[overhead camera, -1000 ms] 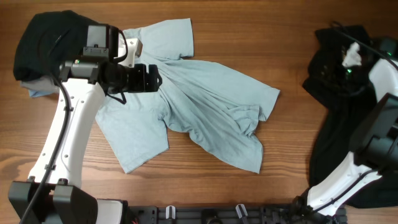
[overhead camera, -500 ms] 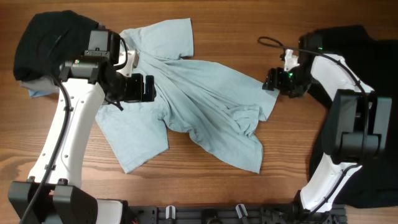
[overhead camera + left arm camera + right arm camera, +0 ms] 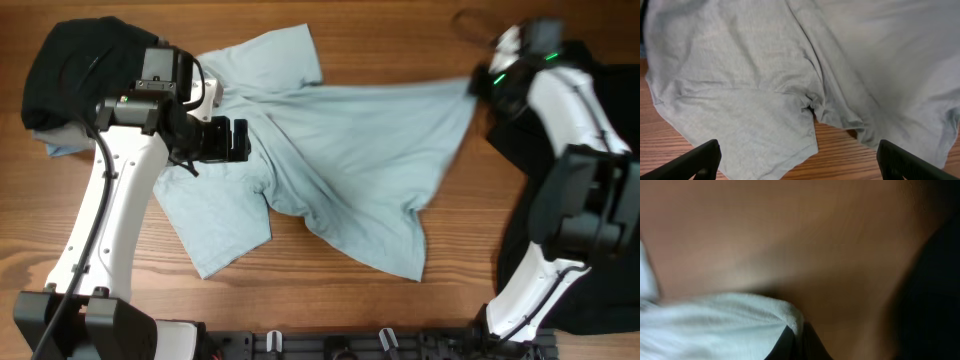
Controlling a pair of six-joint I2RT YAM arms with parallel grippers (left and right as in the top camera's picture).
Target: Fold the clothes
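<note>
We see the pale blue T-shirt (image 3: pixel 340 160) lying in the middle of the surface (image 3: pixel 400 40), with one corner stretched out toward the far right. This is because the right hand (image 3: pixel 478 88) is closed on that edge and draws it away from the rest of the cloth. In the right wrist view the pale hem sits pinched between the tips of this hand. We think the pull is meant to open the crumpled shirt flat before any fold is made. The left hand (image 3: pixel 240 140) hovers wide open and empty above the left part of the shirt, near the sleeve. We judge that it is placed there to take the opposite side or to press it down. The other clothes are put aside, a black heap (image 3: pixel 70 70) at the far left and a large black shirt (image 3: pixel 520 235) at the right edge under the right arm, so they do not mix with the piece in work.
</note>
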